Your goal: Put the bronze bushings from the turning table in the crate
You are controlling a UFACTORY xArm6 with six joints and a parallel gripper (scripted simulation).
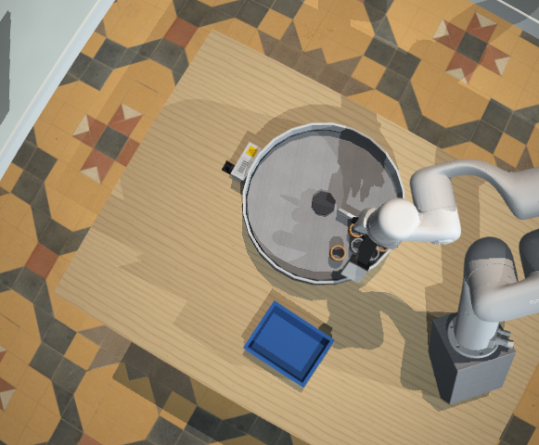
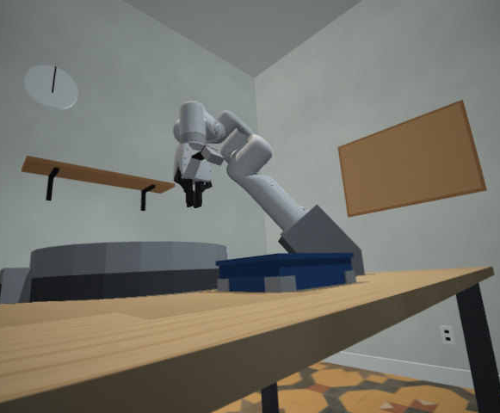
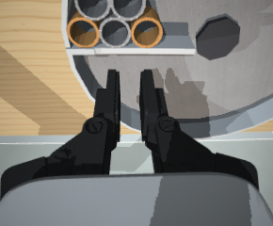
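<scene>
The round grey turning table carries a cluster of upright bushings against a grey bar. In the wrist view two bronze bushings flank a steel bushing, and two more steel bushings stand behind. From above, one bronze bushing shows clearly; others are partly hidden under the wrist. My gripper hangs well above the table near the cluster, its fingers close together with nothing between them. The blue crate is empty.
A dark hub sits at the turning table's centre. A small control box is on its far left rim. The arm's base stands at the table's right. The crate sits in front of the turning table.
</scene>
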